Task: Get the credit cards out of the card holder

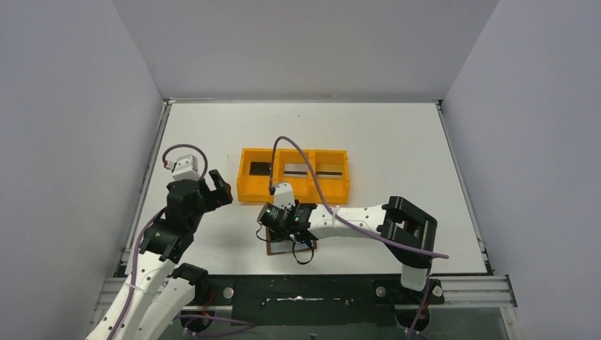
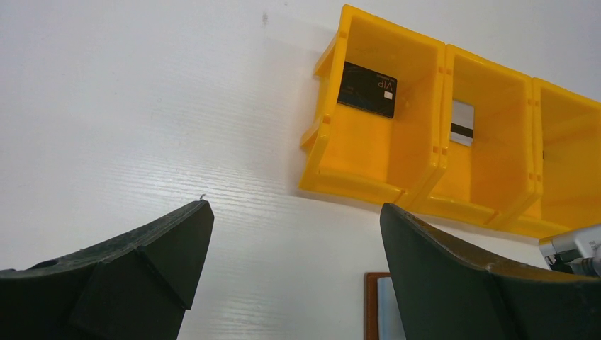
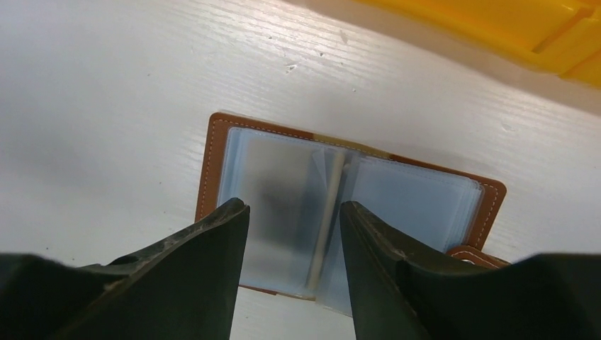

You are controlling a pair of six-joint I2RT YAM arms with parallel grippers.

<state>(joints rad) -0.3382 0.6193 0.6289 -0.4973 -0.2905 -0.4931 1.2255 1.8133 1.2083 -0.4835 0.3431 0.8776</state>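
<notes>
The card holder (image 3: 418,198) lies open on the table, brown leather outside, pale blue-grey sleeves up, its snap tab (image 3: 475,253) at the right. My right gripper (image 3: 294,205) is open just above its left sleeves, with nothing between the jaws. In the top view the card holder (image 1: 275,246) is mostly under the right gripper (image 1: 292,237). The black card (image 1: 261,168), silvery grey card (image 1: 295,169) and tan-gold card (image 1: 328,170) each lie in a compartment of the orange tray (image 1: 244,185). My left gripper (image 1: 216,191) is open and empty, left of the tray.
The orange tray (image 2: 354,170) sits mid-table, just behind the card holder's corner (image 2: 375,304). The black card (image 2: 367,89) and grey card (image 2: 462,122) show in the left wrist view. The card holder lies near the table's front edge. White walls enclose three sides.
</notes>
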